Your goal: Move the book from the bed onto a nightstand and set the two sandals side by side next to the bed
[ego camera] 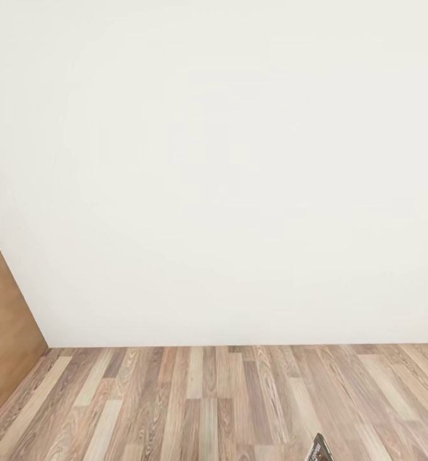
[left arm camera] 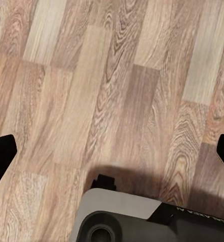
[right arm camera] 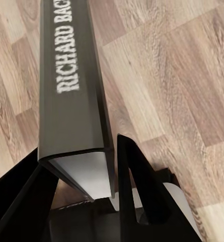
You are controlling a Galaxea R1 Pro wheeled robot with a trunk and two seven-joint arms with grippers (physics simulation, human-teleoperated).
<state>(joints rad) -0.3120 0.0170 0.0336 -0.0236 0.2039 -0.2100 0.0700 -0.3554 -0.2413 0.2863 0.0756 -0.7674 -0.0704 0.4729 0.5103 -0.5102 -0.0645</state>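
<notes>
Even, bright, diffuse light is seen throughout; the white wall (ego camera: 227, 166) is nearly washed out. A soft shadow is cast on the floor (left arm camera: 117, 101) at the left wrist frame's lower middle. Slight compression blur is noted.

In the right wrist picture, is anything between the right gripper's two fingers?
Yes. The book sits between the right gripper's fingers, spine lettering toward the camera, above bare plank floor, in the right wrist view.

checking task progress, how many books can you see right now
1. The book is clamped between the fingers of the right hand, held above the wood floor; its top corner pokes into the head view's bottom edge. Others could lie outside these views.
</notes>
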